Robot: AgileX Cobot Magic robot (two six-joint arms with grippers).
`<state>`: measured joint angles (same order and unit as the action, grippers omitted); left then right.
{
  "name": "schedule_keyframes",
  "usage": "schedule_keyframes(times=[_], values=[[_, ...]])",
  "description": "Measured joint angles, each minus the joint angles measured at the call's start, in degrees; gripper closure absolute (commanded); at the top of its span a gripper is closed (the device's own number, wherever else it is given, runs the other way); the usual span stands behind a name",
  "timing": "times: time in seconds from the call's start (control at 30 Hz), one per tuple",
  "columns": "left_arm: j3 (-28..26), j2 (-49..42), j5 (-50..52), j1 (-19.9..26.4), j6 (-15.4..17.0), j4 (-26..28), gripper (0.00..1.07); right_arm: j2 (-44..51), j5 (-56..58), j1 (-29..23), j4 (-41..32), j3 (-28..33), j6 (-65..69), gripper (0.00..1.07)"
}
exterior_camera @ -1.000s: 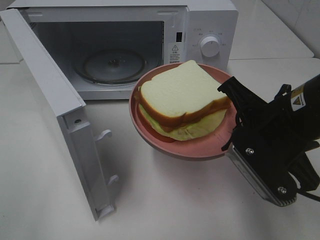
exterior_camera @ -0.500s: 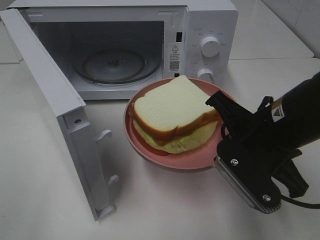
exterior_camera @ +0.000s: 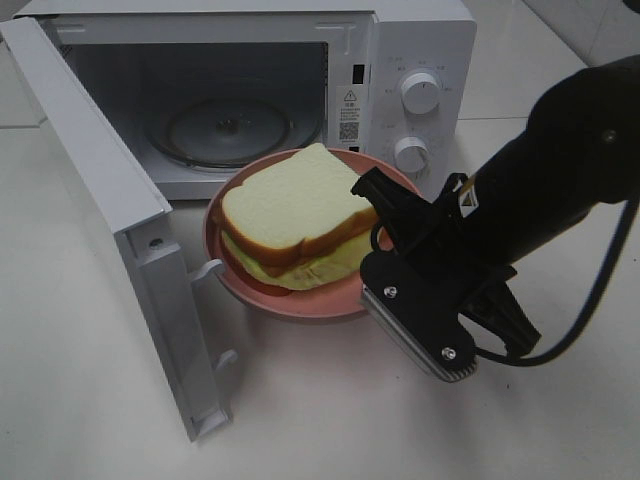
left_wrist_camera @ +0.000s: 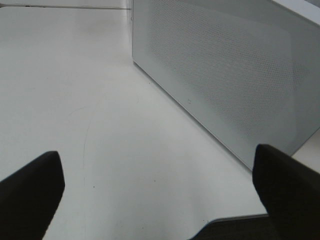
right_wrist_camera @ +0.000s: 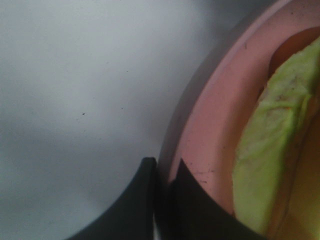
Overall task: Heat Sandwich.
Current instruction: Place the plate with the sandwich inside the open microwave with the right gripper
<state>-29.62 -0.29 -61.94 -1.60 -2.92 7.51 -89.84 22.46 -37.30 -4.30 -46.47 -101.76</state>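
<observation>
The sandwich (exterior_camera: 290,215), thick white bread with a brown crust and pale green filling, lies on a round pink plate (exterior_camera: 300,300). My right gripper (exterior_camera: 383,222) is shut on the plate's right rim and holds it just in front of the open microwave (exterior_camera: 420,40). The right wrist view shows the fingertips (right_wrist_camera: 162,175) pinching the pink plate (right_wrist_camera: 210,115) with the sandwich filling (right_wrist_camera: 265,165) beside them. My left gripper (left_wrist_camera: 157,190) stands open and empty over bare table, near a perforated white panel (left_wrist_camera: 225,75) of the microwave. It is out of the exterior view.
The microwave door (exterior_camera: 95,190) swings out to the left, its latch hooks close to the plate's left edge. A glass turntable (exterior_camera: 230,128) lies inside the cavity. Two knobs (exterior_camera: 420,92) sit on the control panel. White table surrounds everything.
My right gripper has carried the plate and sandwich leftward, from in front of the knobs to in front of the oven opening, near the door. The left gripper stays open.
</observation>
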Motion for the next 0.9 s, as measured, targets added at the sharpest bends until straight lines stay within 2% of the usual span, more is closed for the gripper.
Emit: schedule_keyframes(times=[0.47,0.57,0.9], values=[[0.0,0.0,0.0,0.0,0.0,0.0,0.1,-10.31,7.79,-0.11,0.06,-13.98,0.8,1.07],[0.0,0.0,0.0,0.0,0.0,0.0,0.1,-12.55,9.4,-0.11,-0.86,-18.51,0.86,1.07],[0.0,0.0,0.0,0.0,0.0,0.0,0.1,-18.51,12.03,-0.11,-1.89,-27.27,-0.11,1.07]])
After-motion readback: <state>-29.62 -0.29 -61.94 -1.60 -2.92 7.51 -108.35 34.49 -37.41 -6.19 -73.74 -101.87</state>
